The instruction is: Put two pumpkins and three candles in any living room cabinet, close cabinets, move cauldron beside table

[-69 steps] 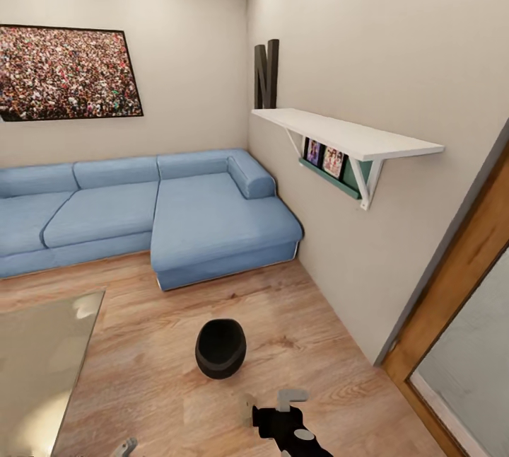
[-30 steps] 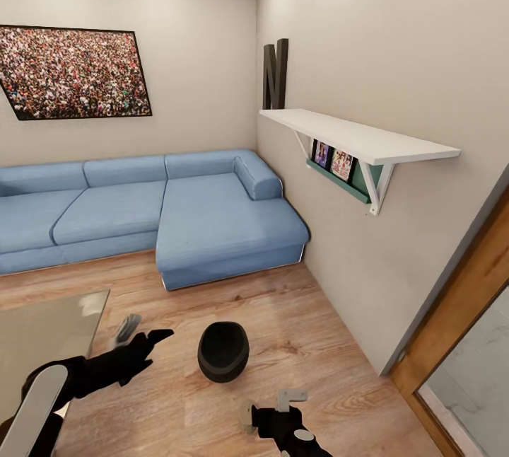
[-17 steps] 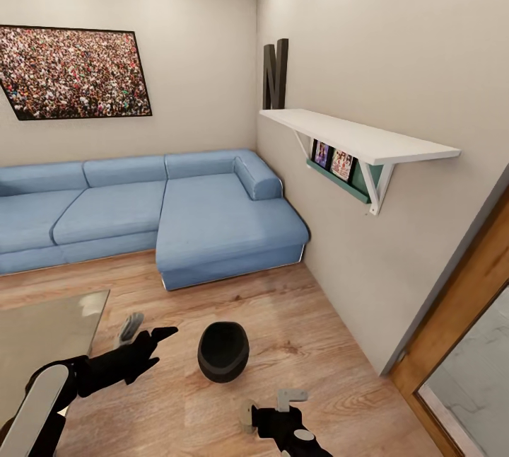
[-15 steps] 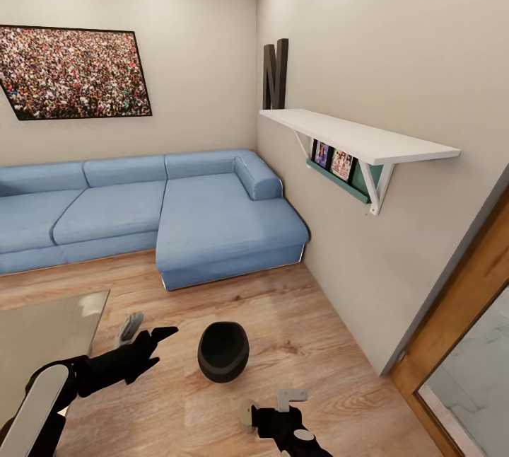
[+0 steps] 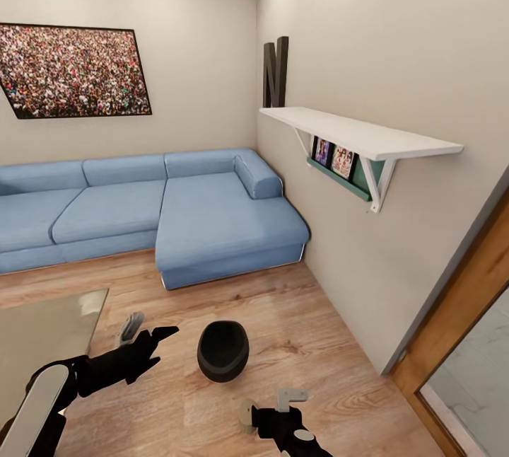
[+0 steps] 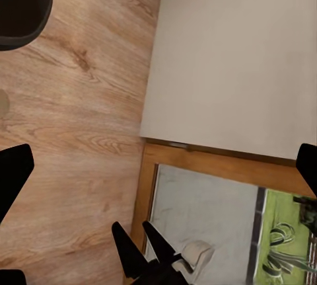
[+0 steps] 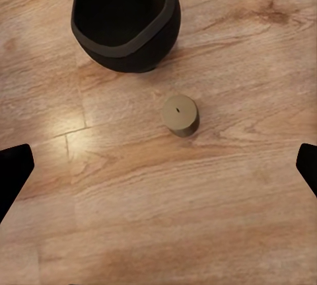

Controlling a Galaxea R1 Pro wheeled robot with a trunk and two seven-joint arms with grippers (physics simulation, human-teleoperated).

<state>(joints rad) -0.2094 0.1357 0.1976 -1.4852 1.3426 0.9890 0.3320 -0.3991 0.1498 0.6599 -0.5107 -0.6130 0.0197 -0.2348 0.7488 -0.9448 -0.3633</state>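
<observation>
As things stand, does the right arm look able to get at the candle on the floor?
Probably yes. The right pincer is open above bare floor, and the candle stands upright just ahead of it, apart from the cauldron, with nothing between.

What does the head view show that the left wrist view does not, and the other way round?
Head view alone: the sofa, the wall picture, the shelf and the table.
Left wrist view alone: green plants outside, seen through the glass of the door.
Both: the cauldron, standing on the wood floor, the pale wall and the wooden door frame.
</observation>
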